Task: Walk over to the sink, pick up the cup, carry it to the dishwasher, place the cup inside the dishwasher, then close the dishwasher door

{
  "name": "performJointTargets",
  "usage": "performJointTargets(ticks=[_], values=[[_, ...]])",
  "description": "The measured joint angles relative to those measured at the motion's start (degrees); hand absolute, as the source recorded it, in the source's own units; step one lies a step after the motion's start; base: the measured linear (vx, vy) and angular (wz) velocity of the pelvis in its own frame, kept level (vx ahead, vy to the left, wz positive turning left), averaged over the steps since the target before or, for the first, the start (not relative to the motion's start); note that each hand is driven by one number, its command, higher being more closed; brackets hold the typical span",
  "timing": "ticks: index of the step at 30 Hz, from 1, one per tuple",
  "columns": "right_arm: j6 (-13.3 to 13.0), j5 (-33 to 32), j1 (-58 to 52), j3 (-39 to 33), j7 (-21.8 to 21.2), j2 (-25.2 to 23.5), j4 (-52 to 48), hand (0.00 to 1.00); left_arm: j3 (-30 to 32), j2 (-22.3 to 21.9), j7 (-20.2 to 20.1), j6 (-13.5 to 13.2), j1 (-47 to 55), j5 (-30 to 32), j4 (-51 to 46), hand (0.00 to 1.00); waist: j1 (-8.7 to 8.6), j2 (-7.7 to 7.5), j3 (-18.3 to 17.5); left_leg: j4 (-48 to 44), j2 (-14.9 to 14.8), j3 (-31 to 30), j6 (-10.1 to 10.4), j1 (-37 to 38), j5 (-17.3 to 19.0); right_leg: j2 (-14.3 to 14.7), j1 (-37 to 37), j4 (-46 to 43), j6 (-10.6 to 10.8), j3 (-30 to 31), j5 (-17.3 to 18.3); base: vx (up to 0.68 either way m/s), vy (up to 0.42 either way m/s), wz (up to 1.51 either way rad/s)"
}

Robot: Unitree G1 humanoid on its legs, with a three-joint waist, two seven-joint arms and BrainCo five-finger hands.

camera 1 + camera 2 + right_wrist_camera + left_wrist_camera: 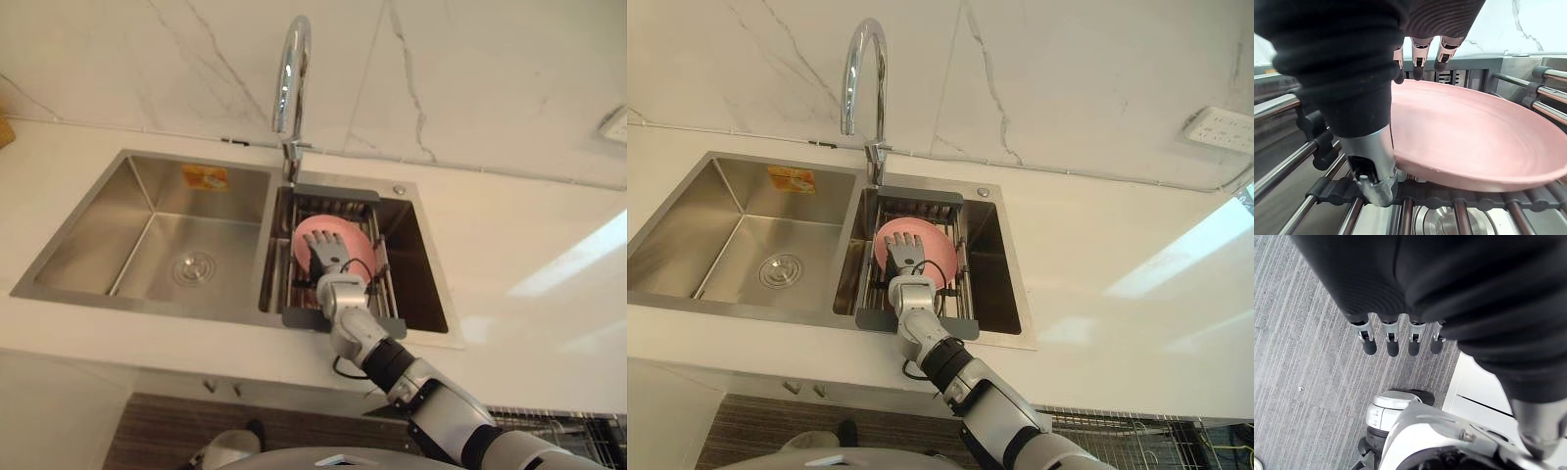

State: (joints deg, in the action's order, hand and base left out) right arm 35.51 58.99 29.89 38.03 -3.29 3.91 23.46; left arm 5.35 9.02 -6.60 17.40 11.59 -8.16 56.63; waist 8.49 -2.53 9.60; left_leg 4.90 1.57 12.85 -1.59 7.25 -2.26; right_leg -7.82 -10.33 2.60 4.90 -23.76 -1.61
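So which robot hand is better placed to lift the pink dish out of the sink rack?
Right. The right robot hand lies over the pink dish in the sink rack; the left robot hand hangs low above the floor.

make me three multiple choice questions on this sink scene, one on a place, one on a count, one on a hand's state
1. Where is the pink dish?
A. in the left basin
B. on the drain rack in the right basin
C. on the counter

2. How many basins has the sink?
A. one
B. two
C. three

3. How is the left hand?
A. fingers straight, holding nothing
B. curled round a cup
C. pinching a cloth

Answers:
1 B, the dish lies on the rack's bars, with the right hand over it.
2 B, a divider splits the sink in two.
3 A, its fingers hang straight above the floor.
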Motion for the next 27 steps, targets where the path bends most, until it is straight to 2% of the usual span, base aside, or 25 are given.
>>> performJointTargets(ticks=[7, 8, 15, 20, 27], values=[[-0.30, 0.04, -0.88, -0.07, -0.39, -0.15, -0.26, 0.00, -0.02, 0.03, 0.02, 0.19, 0.00, 0.01, 0.00, 0.00, -0.10, -0.09, 0.08, 0.01, 0.01, 1.24, -0.04, 1.00, 0.57, -0.03, -0.65, -0.01, 0.18, 0.92, 0.19, 0.00, 0.006, -0.06], [-0.30, 0.05, -1.11, -0.14, -0.44, -0.15, -0.60, 1.00, -0.08, 0.06, 0.02, 0.28, 0.01, 0.00, 0.02, 0.00, -0.22, -0.09, 0.08, 0.01, 0.02, 1.35, -0.05, 1.05, 0.67, -0.04, -0.63, -0.01, 0.22, 1.04, 0.22, 0.00, 0.014, -0.07], [-0.27, -0.84, -3.24, -0.64, 0.07, -0.14, -4.02, 1.00, -0.41, 0.16, 0.14, 0.41, 0.22, -0.05, 0.04, 0.00, -0.90, -0.16, 0.12, 0.01, 0.21, 2.00, -0.10, 1.41, 1.20, -0.23, -0.62, -0.08, 0.33, 1.59, 0.31, 0.01, 0.012, -0.05], [-0.83, -5.77, -4.29, -3.02, 5.40, -1.17, -4.74, 1.00, -0.99, 0.35, 0.23, 0.70, 0.37, -0.14, 0.07, 0.00, -1.44, -0.16, 0.12, 0.01, 0.24, 2.86, -0.09, 1.94, 1.63, -0.23, -0.56, -0.17, 0.40, 2.72, 0.35, 0.00, 0.013, -0.11], [-4.19, -9.76, -5.04, -6.11, 10.29, -1.16, -4.70, 1.00, -1.28, 0.45, 0.35, 0.97, 0.56, -0.15, 0.11, 0.00, -2.13, -0.17, 0.12, 0.01, 0.49, 2.83, -0.16, 2.06, 1.67, -0.57, -0.58, -0.36, 0.48, 2.72, 0.39, 0.00, 0.000, 0.00]])
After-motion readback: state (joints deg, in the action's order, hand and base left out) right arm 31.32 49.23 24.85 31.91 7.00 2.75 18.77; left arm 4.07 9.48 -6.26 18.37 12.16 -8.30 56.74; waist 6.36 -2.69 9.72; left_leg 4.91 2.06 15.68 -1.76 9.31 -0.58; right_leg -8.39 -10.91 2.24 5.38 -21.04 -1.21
